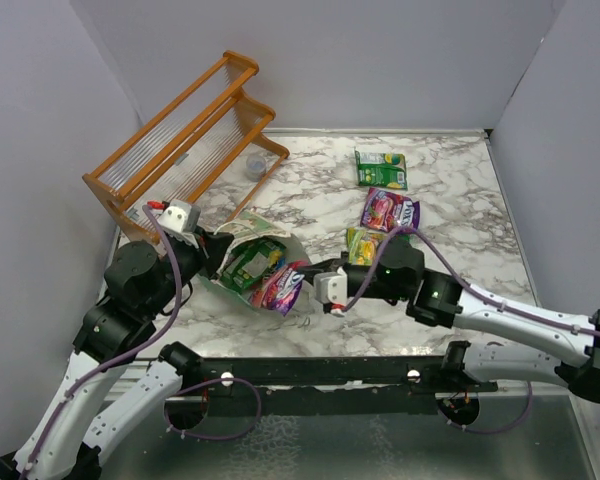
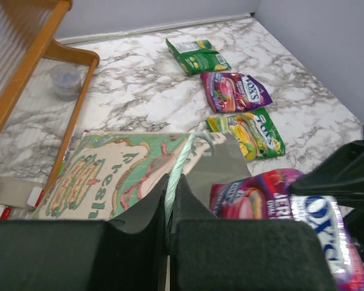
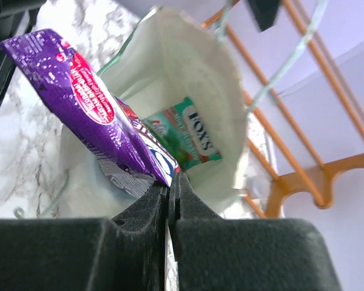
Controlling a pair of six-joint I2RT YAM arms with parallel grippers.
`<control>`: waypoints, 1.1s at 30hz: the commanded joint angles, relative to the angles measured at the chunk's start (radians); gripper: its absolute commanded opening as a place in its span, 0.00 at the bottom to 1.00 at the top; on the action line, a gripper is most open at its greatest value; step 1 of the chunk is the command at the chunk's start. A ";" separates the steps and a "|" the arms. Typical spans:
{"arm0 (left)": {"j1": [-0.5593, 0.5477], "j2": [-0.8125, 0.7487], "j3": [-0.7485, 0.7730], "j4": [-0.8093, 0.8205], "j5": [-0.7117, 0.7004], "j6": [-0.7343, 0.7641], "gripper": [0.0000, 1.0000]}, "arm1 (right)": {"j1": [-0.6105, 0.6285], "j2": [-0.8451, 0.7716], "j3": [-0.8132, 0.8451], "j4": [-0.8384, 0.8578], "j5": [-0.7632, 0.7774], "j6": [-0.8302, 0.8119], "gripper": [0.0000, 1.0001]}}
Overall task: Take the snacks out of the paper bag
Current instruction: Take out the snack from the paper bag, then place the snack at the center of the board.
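My right pincer (image 3: 168, 185) grips one glossy purple snack packet (image 3: 79, 85) at the mouth of the pale-green paper bag (image 1: 242, 228), centre-left, my left pincer (image 2: 168, 194) pinching its pale mint-green string handle (image 2: 181, 163), with an orange wooden rack (image 1: 180, 140) just beside it at upper left, one teal packet (image 3: 191, 139) inside, and three loose packets (image 1: 389, 209) lying upper right.

Looks like a robotics lab test cell rather than a home or shop. Boxed in on three sides by plain pale lilac-grey wall panels (image 1: 380, 60) around a white marble-patterned tabletop (image 1: 450, 220), with two black-and-white robot arms, left (image 1: 130, 285) and right (image 1: 510, 320), bolted to a black metal rail (image 1: 320, 372) at the near edge and trailing purple cables (image 1: 220, 437). Set out with loose props: an orange wooden slatted rack (image 1: 180, 140), a small clear plastic cup (image 1: 255, 166) and glossy printed candy packets (image 1: 380, 168) lying flat.
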 commanded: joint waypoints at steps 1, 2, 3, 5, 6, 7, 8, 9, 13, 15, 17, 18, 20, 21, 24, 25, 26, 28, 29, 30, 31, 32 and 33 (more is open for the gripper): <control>-0.001 -0.012 0.041 0.011 -0.094 -0.001 0.00 | 0.004 -0.151 0.024 0.070 0.042 0.035 0.01; -0.001 -0.011 0.042 0.011 -0.095 0.000 0.00 | 0.005 -0.182 0.027 0.078 0.055 0.038 0.01; -0.001 -0.010 0.044 0.012 -0.094 0.003 0.00 | 0.005 -0.219 0.031 0.086 0.067 0.041 0.01; -0.001 -0.007 0.044 0.012 -0.094 0.006 0.00 | 0.005 -0.265 0.045 0.087 0.099 0.043 0.01; -0.001 -0.005 0.044 0.012 -0.096 0.007 0.00 | 0.005 -0.285 0.051 0.082 0.118 0.044 0.01; -0.001 -0.005 0.043 0.013 -0.098 0.007 0.00 | 0.005 -0.307 0.054 0.080 0.147 0.044 0.01; -0.001 -0.006 0.040 0.014 -0.101 0.007 0.00 | 0.005 -0.328 0.055 0.083 0.179 0.041 0.01; -0.001 -0.008 0.037 0.015 -0.100 0.006 0.00 | 0.004 -0.349 0.046 0.090 0.221 0.027 0.01; 0.000 -0.009 0.027 0.011 -0.103 0.014 0.00 | 0.004 -0.433 -0.067 0.255 0.472 0.002 0.01; 0.000 -0.006 0.029 0.005 -0.110 0.016 0.00 | 0.005 -0.454 -0.102 0.322 0.600 -0.021 0.01; -0.001 -0.006 0.030 0.002 -0.112 0.018 0.00 | 0.004 -0.450 -0.116 0.366 0.736 -0.056 0.01; 0.000 -0.007 0.030 0.003 -0.113 0.019 0.00 | 0.004 -0.440 -0.122 0.393 0.806 -0.084 0.01; -0.001 -0.005 0.031 0.004 -0.112 0.018 0.00 | 0.005 -0.408 -0.143 0.491 0.979 -0.154 0.01; -0.001 -0.004 0.032 0.003 -0.109 0.019 0.00 | 0.002 -0.387 -0.158 0.555 1.046 -0.206 0.01; -0.001 -0.003 0.032 0.001 -0.103 0.015 0.00 | -0.043 -0.333 -0.179 0.619 1.118 -0.266 0.01; -0.001 -0.003 0.030 0.002 -0.101 0.013 0.00 | -0.081 -0.314 -0.183 0.601 1.105 -0.242 0.01; -0.001 -0.004 0.029 0.002 -0.099 0.011 0.00 | -0.131 -0.296 -0.182 0.563 1.081 -0.186 0.01; -0.001 -0.005 0.030 0.004 -0.094 0.004 0.00 | -0.284 -0.242 -0.151 0.426 0.986 0.013 0.01; 0.000 -0.006 0.031 0.004 -0.091 0.001 0.00 | -0.379 -0.212 -0.129 0.359 0.924 0.186 0.01; -0.001 -0.006 0.033 0.005 -0.088 -0.002 0.00 | -0.465 -0.171 -0.104 0.314 0.883 0.304 0.01; 0.000 -0.008 0.035 0.003 -0.085 -0.006 0.00 | -0.536 -0.129 -0.084 0.289 0.858 0.398 0.01; -0.001 -0.010 0.036 0.001 -0.081 -0.010 0.00 | -0.593 -0.075 -0.060 0.275 0.847 0.468 0.01; 0.000 -0.015 0.035 -0.001 -0.077 -0.016 0.00 | -0.635 -0.015 -0.030 0.275 0.840 0.513 0.01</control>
